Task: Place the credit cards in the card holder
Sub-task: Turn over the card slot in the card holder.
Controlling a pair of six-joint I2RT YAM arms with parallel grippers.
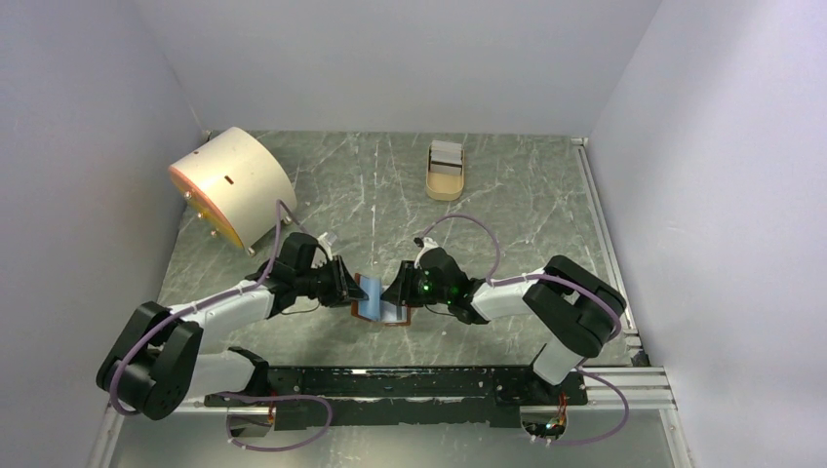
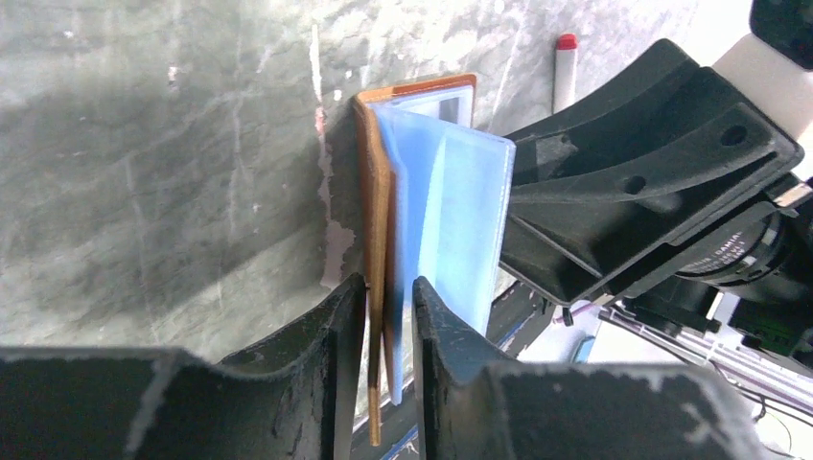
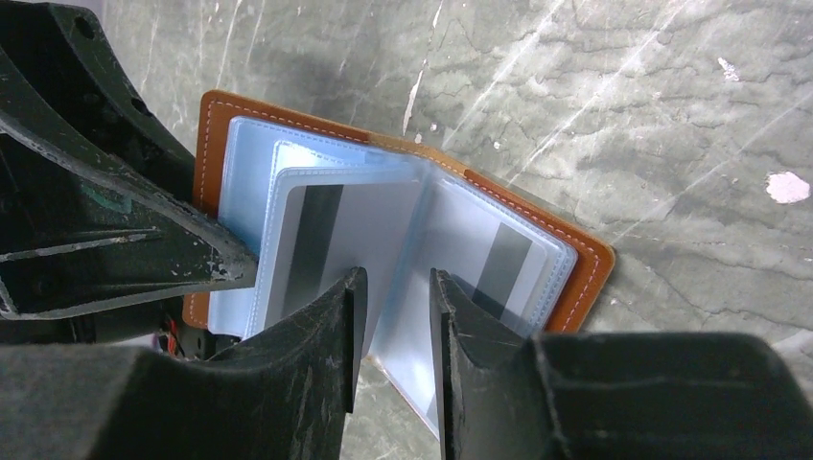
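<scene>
**1. Card holder.** It is located open on the table, approx. at ctr, btwn the two grippers. The right part of the brown cover is seen flat on the table. Light-blue and clear sleeves are fanned up from the spine.

**2. Credit cards.** Two cards, each w/ a dark stripe, are seen inside clear sleeves, one on either side of the spine (right wrist view).

**3. Left gripper.** It is positioned at the holder's left edge. The fingers are set narrowly apart, w/ the brown cover edge and a blue sleeve passed btwn them. Whether these are pinched or merely straddled cannot be told.

**4. Right gripper.** It is positioned over the holder's right side, facing the left gripper. The fingers are set apart w/ a visible gap, and a clear sleeve leaf is seen in that gap. Contact w/ either finger cannot be confirmed, so a grip cannot be told.

**5. Other items.**
- A tan tray is placed at the far side, well apart from the holder, w/ a pale card stack inside.
- A cream drum is placed at the far-left corner.
- A white stick w/ a red tip is seen on the table beyond the holder (left wrist view).
</scene>
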